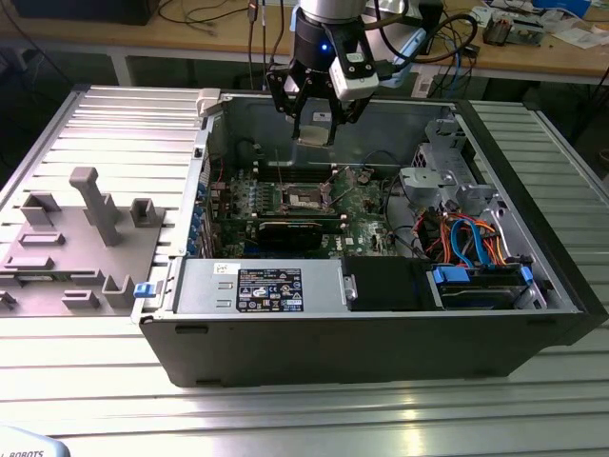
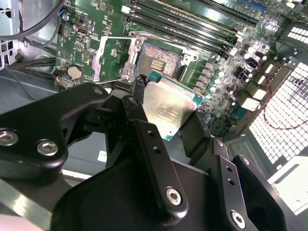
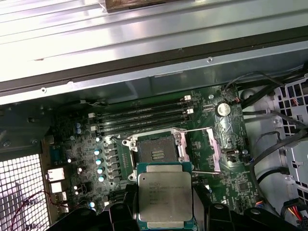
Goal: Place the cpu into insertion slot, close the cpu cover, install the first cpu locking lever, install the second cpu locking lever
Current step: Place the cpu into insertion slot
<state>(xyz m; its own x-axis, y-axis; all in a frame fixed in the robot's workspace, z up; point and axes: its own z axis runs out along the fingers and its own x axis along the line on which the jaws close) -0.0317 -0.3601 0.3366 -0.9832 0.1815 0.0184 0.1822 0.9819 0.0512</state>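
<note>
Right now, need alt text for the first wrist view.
The gripper holds the cpu by its edges, metal top facing the camera, above the green motherboard. Beyond it the insertion slot sits empty, with the cpu cover swung open beside it.

Silver-grey cpu (image 3: 163, 195), green motherboard (image 2: 108, 21), black end effector (image 1: 316, 122).

cpu (image 3: 165, 198) top — lines of faint engraved print, none legible; dark label (image 1: 269, 288) on the power supply housing (image 1: 195, 286) — white print and small marks, too small to read; white object (image 1: 24, 449) at the exterior view's lower left edge — dark lettering, partly cut off
</note>
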